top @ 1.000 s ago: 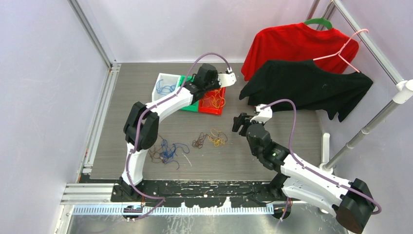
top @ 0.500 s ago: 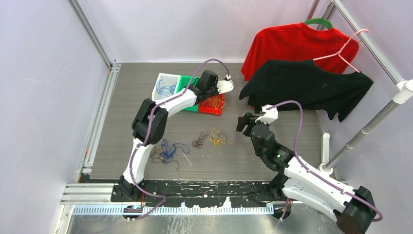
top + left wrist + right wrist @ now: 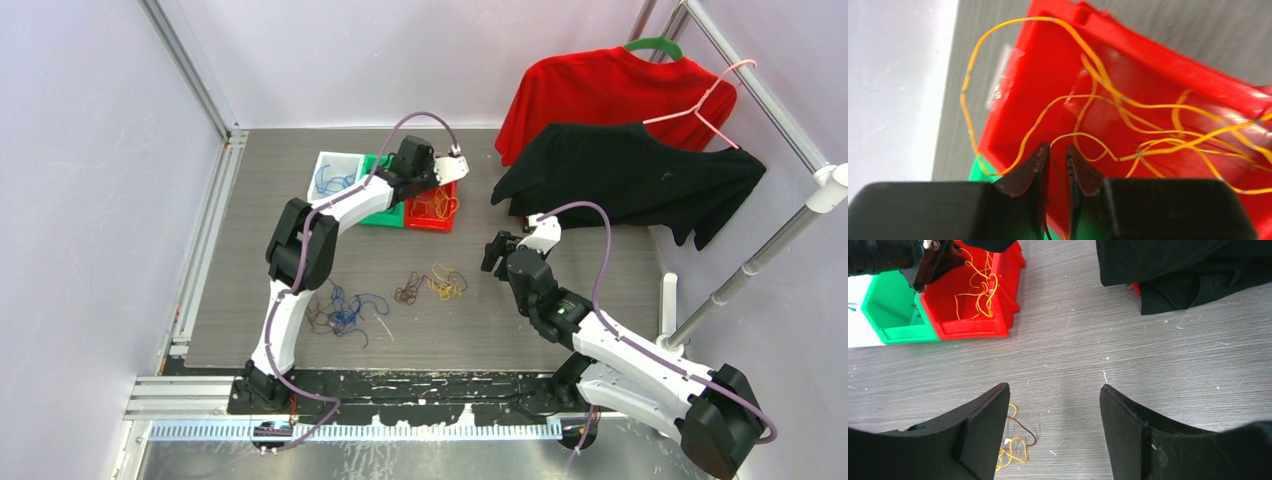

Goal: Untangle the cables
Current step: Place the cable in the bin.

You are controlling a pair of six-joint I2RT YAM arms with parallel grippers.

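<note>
Left pincer (image 3: 1058, 150) sits over the red bin (image 3: 1048, 60), jaws a sliver apart, nothing clearly gripped. Yellow cables (image 3: 1128, 107) lie inside; we read that as colour sorting. Right pincer (image 3: 1054, 405) is wide open and empty above the bench (image 3: 1073, 355), near the mixed clumps (image 3: 447, 283).

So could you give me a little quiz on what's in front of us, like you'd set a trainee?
1. Fill in: the thin floppy wires in the white plastic bin are coloured ___.
2. The left pincer hangs above thin orange-yellow wires lying in which bin? A. the white one B. the green plastic bin C. the red plastic bin
3. True or false: the right pincer is gripping a cable.

Key: 1. blue. 2. C. 3. False: it stands open and empty.
</note>
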